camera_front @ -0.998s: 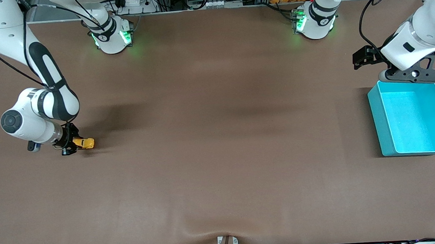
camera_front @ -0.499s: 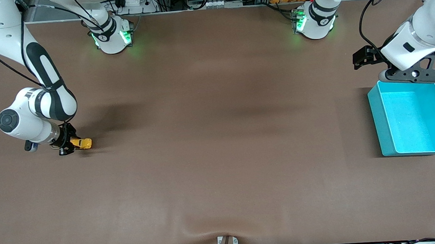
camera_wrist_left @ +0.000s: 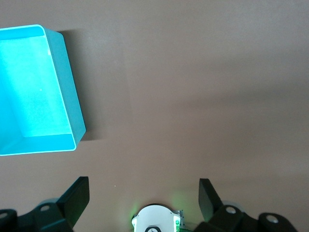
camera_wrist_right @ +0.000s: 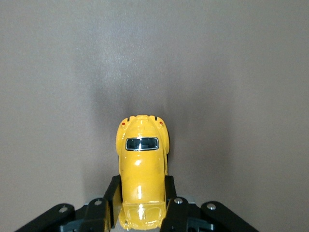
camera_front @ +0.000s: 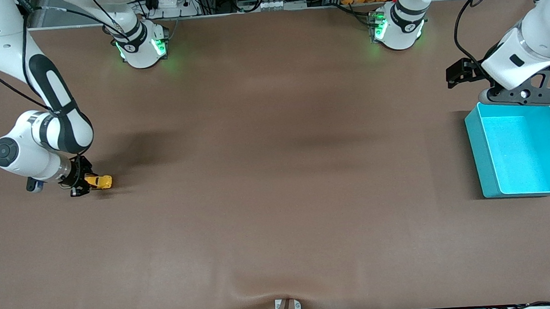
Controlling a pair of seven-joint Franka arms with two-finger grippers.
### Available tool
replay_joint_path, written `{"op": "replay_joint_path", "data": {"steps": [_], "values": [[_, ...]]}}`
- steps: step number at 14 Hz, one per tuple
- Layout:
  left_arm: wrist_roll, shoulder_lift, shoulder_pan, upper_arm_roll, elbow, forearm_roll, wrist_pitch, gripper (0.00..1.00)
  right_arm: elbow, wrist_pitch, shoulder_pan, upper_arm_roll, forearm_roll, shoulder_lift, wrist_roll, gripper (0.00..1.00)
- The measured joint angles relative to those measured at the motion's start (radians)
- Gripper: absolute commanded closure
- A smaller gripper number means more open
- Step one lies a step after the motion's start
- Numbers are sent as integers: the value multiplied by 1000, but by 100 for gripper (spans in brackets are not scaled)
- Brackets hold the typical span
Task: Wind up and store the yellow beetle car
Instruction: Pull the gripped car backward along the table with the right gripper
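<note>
Yellow car (camera_front: 101, 182) pinched in the right hand (camera_front: 86, 184) near the worktop's edge could slip sideways; left hand (camera_wrist_left: 144, 198) waits, open

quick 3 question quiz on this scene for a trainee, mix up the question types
1. True or false: the right gripper has its jaws shut on the yellow beetle car.
2. Multiple choice: the turquoise bin holds A) the car B) nothing visible C) a cloth.
3. Short answer: where is the left gripper, and how do its jaws stand?

Key:
1. True.
2. B.
3. Over the brown table beside the bin, at the left arm's end, jaws open, holding nothing.
</note>
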Motion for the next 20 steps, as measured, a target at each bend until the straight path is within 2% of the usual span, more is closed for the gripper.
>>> {"op": "replay_joint_path", "data": {"steps": [4, 20], "values": [[0, 0, 0, 0, 0, 0, 0, 0, 10, 5, -24, -1, -40, 7, -5, 76], [0, 5, 1, 1, 0, 0, 0, 0, 54, 31, -122, -3, -110, 40, -82, 76]]}}
